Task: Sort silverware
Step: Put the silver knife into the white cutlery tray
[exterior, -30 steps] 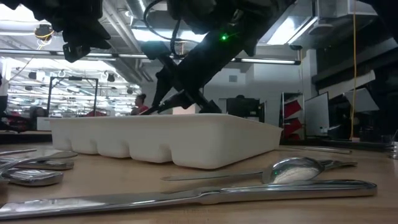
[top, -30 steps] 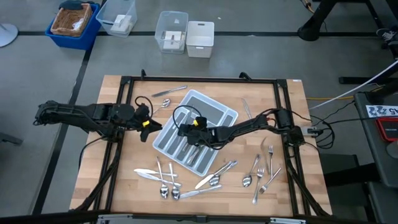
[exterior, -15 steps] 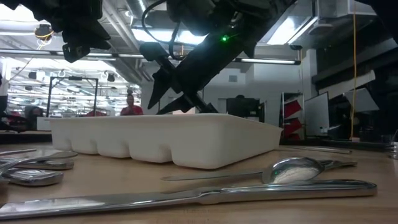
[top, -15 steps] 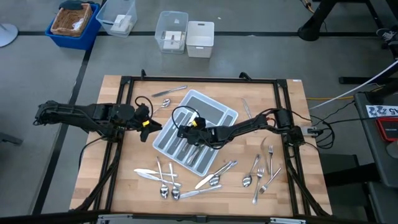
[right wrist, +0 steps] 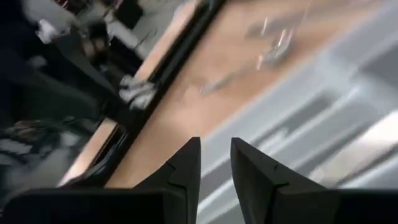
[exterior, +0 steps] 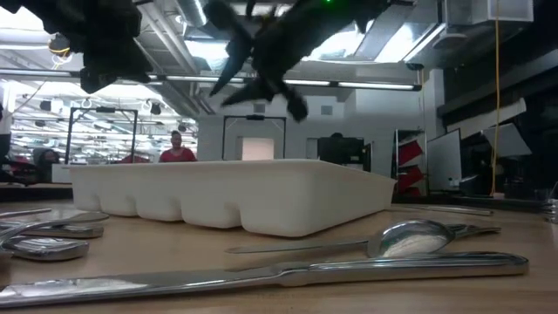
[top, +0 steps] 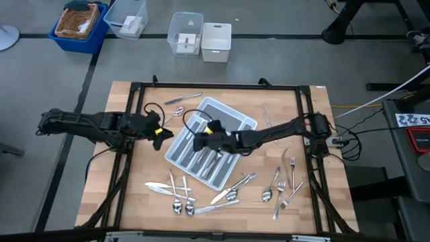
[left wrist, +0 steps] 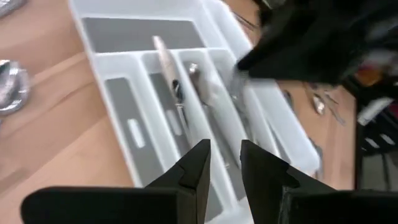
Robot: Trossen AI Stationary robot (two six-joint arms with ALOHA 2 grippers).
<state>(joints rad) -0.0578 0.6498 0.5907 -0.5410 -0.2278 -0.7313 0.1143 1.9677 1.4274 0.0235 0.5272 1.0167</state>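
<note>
The right gripper point(top: 199, 140), jaws slightly apart and empty, is now lifting clear of the tray point(top: 245, 122) after its release, while the left gripper point(top: 161, 136), jaws likewise apart, is waiting at the tray's 9 o'clock; unsorted silverware point(top: 228, 191) is lying at 6 o'clock.

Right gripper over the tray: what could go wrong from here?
1. The right gripper, empty with its fingers apart, hangs above the tray close to the left gripper at the tray's edge; the arms may collide.
2. The loose silverware on the table lies crossed and overlapping, so a pick may drag along a second piece.
3. The tray sits askew; a nudge could shift it.
</note>
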